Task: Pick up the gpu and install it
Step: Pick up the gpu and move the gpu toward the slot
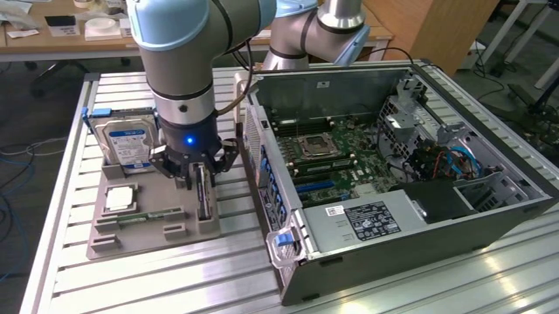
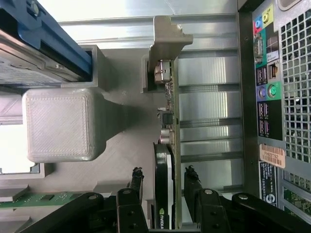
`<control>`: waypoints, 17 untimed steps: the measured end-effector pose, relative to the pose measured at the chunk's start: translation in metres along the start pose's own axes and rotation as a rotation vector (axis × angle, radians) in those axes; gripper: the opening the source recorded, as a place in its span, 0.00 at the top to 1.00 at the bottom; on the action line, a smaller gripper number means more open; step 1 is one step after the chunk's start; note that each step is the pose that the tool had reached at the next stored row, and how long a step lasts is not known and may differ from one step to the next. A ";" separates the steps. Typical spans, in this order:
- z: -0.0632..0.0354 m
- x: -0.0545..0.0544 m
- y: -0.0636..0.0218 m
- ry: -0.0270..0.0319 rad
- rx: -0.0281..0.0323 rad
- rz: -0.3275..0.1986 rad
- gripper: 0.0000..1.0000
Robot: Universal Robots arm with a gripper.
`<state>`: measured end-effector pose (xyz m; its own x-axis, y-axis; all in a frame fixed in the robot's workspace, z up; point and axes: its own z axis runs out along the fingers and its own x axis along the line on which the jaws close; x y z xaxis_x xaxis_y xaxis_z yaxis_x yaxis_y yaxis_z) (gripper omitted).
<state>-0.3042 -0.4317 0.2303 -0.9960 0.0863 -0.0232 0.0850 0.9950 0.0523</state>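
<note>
The gpu (image 1: 205, 196) stands on its long edge in a slot of the grey holder tray (image 1: 148, 243), left of the open computer case (image 1: 489, 216) in the exterior view. My gripper (image 1: 199, 173) hangs straight over it. In the wrist view the gpu (image 2: 167, 121) shows edge-on, a green board with a dark fan shroud. My gripper (image 2: 164, 177) is open and straddles the card's near end. One black finger (image 2: 136, 182) sits on the shroud side and the other on the board side, each with a small gap to the card.
The silver hard drive (image 1: 127, 140) with a blue label stands at the tray's back, close to the arm. A memory stick (image 1: 144, 216) and a square chip (image 1: 120, 198) lie in the tray. The case's perforated rear panel (image 2: 286, 73) is near the card. The motherboard (image 1: 332, 157) is exposed.
</note>
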 end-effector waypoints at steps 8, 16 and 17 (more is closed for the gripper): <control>0.0004 0.000 0.0036 0.0000 0.0000 0.000 0.53; 0.0022 0.000 0.0035 0.0001 0.0001 0.000 0.53; 0.0023 0.000 0.0035 0.0001 0.0001 0.000 0.53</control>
<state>-0.3042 -0.4281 0.2282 -0.9960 0.0863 -0.0232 0.0850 0.9950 0.0522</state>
